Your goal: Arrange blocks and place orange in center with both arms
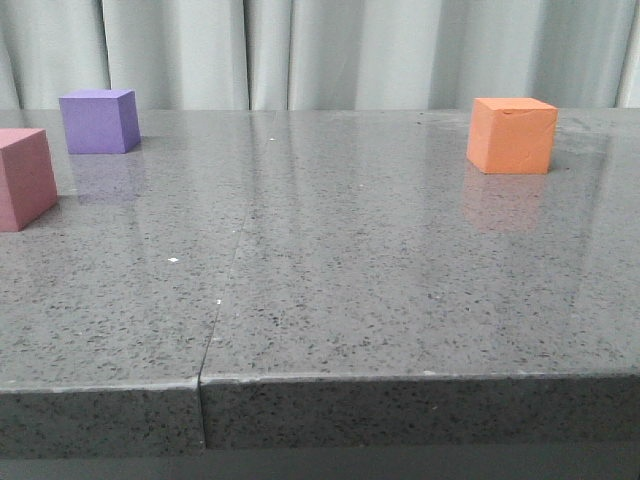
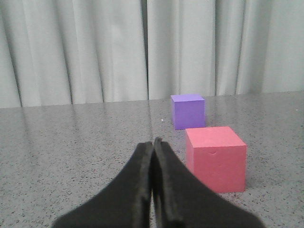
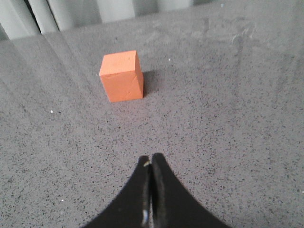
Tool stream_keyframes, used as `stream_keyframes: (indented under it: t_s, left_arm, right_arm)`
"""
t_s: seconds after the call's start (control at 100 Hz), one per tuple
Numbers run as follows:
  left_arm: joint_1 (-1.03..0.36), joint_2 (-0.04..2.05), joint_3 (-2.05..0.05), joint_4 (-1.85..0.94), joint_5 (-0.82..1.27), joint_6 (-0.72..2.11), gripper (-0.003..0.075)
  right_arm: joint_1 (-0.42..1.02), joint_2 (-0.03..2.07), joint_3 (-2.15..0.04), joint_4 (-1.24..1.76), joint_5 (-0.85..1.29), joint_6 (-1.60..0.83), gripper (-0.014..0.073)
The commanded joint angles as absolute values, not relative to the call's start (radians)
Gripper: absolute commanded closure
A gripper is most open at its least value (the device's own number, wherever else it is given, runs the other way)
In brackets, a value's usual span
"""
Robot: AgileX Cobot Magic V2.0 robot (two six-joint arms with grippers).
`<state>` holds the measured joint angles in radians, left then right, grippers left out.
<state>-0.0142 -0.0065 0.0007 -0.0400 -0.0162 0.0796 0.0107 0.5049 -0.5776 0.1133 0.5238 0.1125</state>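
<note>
Three cubes sit on the speckled dark-grey stone table (image 1: 400, 300), none touching another. Orange cube (image 1: 512, 135) is near the far right corner, upright, one flat face to the front cam, a faint reflection on the glossy top just before it. Purple cube (image 1: 98, 121) is near the far left corner, by the far edge. Pink-red cube (image 1: 24, 178) is at the left edge, nearer the front than the purple one, partly cut off by the frame. A small gap separates purple and pink-red; both are well apart from the orange one, w/ a wide bare stretch of table between. A thin seam (image 1: 225, 290) runs from the front edge toward the far edge, left of middle. Pale grey curtain (image 1: 320, 50) hangs behind the far edge.

Neither arm shows in the front cam. Left gripper (image 2: 153, 142): fingers pressed together tip to tip, clenched on nothing, well above the table. Pink-red cube (image 2: 216, 157) is lower down, to the right of its tips, not touching; purple cube (image 2: 188, 110) is beyond that, toward the curtain. Right gripper (image 3: 151, 160): fingers likewise pinched together, empty, hanging above bare stone. Orange cube (image 3: 121, 76) lies ahead of it, apart from the tips, casting a short shadow on one side. Middle of the table holds no cube.
</note>
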Motion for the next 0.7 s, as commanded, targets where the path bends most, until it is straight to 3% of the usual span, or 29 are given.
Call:
stream_keyframes:
  t_s: [0.0,0.08,0.24,0.3,0.69]
  left_arm:
    - [-0.022,-0.034,0.041,-0.045,-0.097,0.071,0.0741]
    - [-0.022,-0.034,0.041,-0.045,-0.097,0.071,0.0741]
    - [-0.022,-0.034,0.041,-0.045,-0.097,0.071,0.0741]
    - [-0.022,-0.034,0.041,-0.045,-0.097,0.071,0.0741]
    - [-0.022,-0.034,0.041,-0.045,-0.097,0.071,0.0741]
  right_arm:
    - [0.007,0.595,-0.672,0.119,0.492,0.101,0.0549]
    - [0.007,0.669,-0.727,0.119,0.501,0.101,0.0407]
    - [0.007,0.795,-0.832,0.119,0.549,0.101,0.0023]
    - [0.009,0.841,-0.875,0.119,0.583,0.101,-0.0056]
    - [0.091,1.182,-1.237,0.121,0.828,0.101,-0.0052]
